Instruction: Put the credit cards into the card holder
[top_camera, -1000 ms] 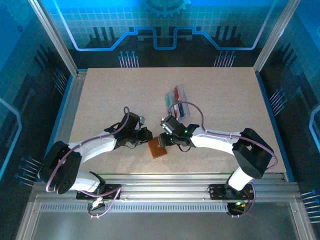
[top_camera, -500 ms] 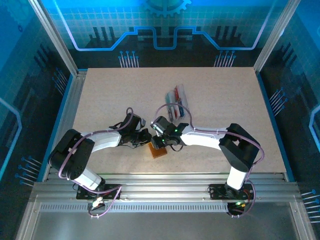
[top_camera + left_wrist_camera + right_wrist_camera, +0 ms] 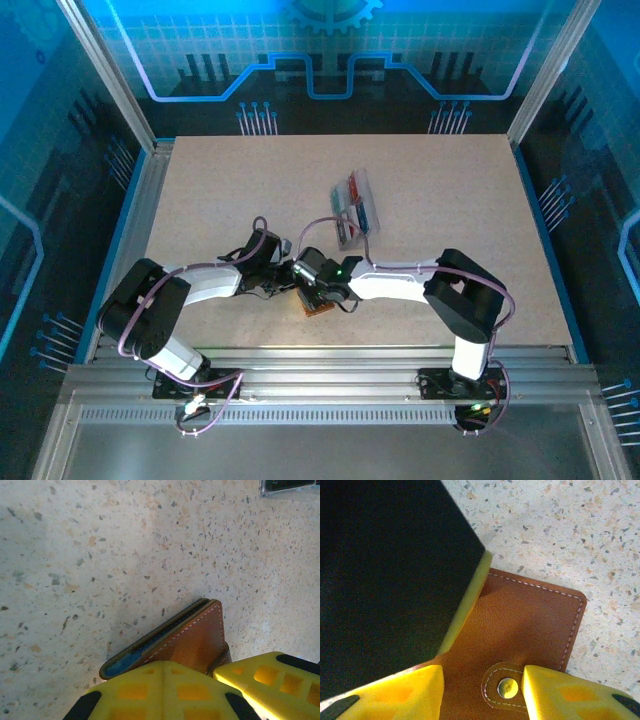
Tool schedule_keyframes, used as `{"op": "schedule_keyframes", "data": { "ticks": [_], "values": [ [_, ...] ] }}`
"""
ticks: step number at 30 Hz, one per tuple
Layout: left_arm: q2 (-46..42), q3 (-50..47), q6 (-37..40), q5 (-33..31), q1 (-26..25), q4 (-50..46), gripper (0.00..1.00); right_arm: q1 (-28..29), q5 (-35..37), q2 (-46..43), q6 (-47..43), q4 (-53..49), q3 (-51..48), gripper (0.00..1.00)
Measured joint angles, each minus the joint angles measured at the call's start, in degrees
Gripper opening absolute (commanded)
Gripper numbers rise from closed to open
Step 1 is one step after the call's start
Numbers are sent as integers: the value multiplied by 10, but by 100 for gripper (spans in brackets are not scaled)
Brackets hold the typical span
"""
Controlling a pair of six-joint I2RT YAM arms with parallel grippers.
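Where fingers (image 3: pixel 165 690) overlap it, card holder (image 3: pixel 192 640) hidden

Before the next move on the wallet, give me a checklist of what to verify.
1. Wallet resting on table: ok.
2. Wallet open for cards: not ok, it is folded, with the clasp tab over the front.
3. Right gripper straddling the clasp tab, jaws apart: ok.
4. Left gripper gripping the wallet edge: not ok.
5. Cards in tray, ready to pick: ok.
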Motion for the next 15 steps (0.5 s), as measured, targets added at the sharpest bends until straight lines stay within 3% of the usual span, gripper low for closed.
{"op": "schedule_keyframes", "data": {
  "ticks": [7,15],
  "values": [
    [5,-4,2,4,4,10,6,14,56,20,9,-16,22,35],
    [7,-7,2,11,7,18,5,23,116,34,19,-25,33,10]
  ]
}}
